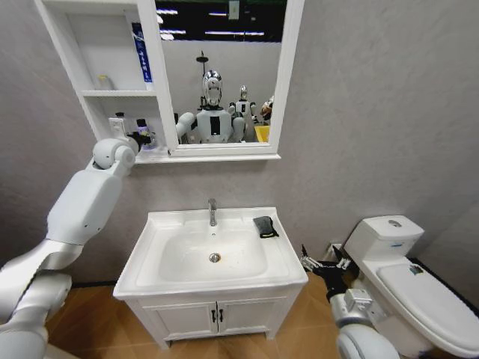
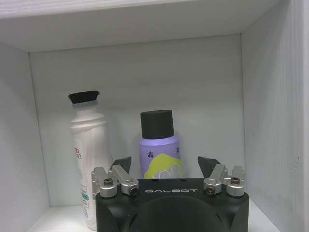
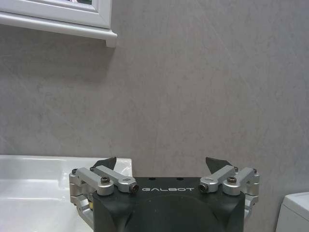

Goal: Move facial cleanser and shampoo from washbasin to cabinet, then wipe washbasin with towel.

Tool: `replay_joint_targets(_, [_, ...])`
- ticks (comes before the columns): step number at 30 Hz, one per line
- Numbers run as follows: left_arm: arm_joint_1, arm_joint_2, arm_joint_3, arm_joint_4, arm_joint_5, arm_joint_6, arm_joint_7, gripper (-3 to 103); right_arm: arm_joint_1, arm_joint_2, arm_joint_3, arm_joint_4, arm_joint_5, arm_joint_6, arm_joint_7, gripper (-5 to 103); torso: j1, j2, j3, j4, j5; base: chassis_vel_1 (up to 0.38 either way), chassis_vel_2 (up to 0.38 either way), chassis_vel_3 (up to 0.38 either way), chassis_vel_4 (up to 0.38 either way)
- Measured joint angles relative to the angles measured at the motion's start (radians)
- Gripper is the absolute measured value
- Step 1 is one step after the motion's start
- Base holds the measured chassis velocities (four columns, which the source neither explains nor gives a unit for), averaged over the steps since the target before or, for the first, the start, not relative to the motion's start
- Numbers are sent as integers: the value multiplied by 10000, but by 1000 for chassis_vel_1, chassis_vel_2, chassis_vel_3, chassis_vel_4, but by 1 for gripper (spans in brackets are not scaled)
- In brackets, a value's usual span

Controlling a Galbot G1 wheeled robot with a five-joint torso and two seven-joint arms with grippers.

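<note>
Black-tipped and spread apart, my left gripper (image 2: 164, 164) hangs in the cabinet's (image 1: 90, 93) lowest shelf. Just past it stands the purple shampoo bottle (image 2: 159, 145), with the white facial cleanser tube (image 2: 89, 154) beside it, both upright. My right gripper (image 3: 164, 166) waits low between washbasin (image 1: 150, 258) and toilet (image 1: 408, 273), jaws open. The dark towel (image 1: 265, 226) lies on the basin's back right corner.

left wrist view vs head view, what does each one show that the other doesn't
Left wrist alone: the left gripper with fingers open and apart from the purple bottle, and the white bottle standing whole beside it. Head alone: the washbasin, the towel on its rim, the right gripper low by the toilet. Both: the cabinet shelf.
</note>
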Motion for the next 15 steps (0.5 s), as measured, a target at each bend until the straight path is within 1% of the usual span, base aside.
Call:
replay_joint_targets(1, [0, 0, 0, 0, 0, 0, 0, 80, 0, 0, 0, 0, 0, 0, 0, 100, 0, 0, 0, 0, 0, 0, 0, 0, 0])
replay_joint_targets(4, [109, 84, -81, -205, -12, -14, -12, 96, -19, 11, -1, -7, -1, 4, -6, 100, 0, 0, 0, 0, 0, 0, 0, 0, 0])
replay_joint_targets(5, [109, 84, -81, -205, -12, -14, -12, 96, -19, 11, -1, -7, -1, 4, -6, 100, 0, 0, 0, 0, 0, 0, 0, 0, 0])
replay_joint_targets(6, [213, 166, -136, -384, -54, -15, -40, 98, -20, 11, -4, -8, -3, 5, -7, 100, 0, 0, 0, -1, 0, 0, 0, 0, 0])
replay_joint_targets(11, [627, 528, -344, -1100, -195, -15, -166, 100, -13, 10, -89, -11, -26, 5, -10, 100, -1, 0, 0, 1, 0, 0, 0, 0, 0])
replay_joint_targets(12, [627, 528, -344, -1100, -195, -15, -166, 100, -13, 10, -89, -11, -26, 5, -10, 100, -1, 0, 0, 1, 0, 0, 0, 0, 0])
replay_joint_targets(13, [771, 639, -443, -1343, -229, -15, -216, 100, -11, 13, -119, -12, -42, 5, -12, 100, 0, 0, 0, 0, -3, 0, 0, 0, 0])
replay_joint_targets(15, [1113, 907, -733, -1853, -331, -11, -321, 100, -12, 19, -151, -12, -62, 3, -12, 100, 0, 0, 0, -2, 2, 0, 0, 0, 0])
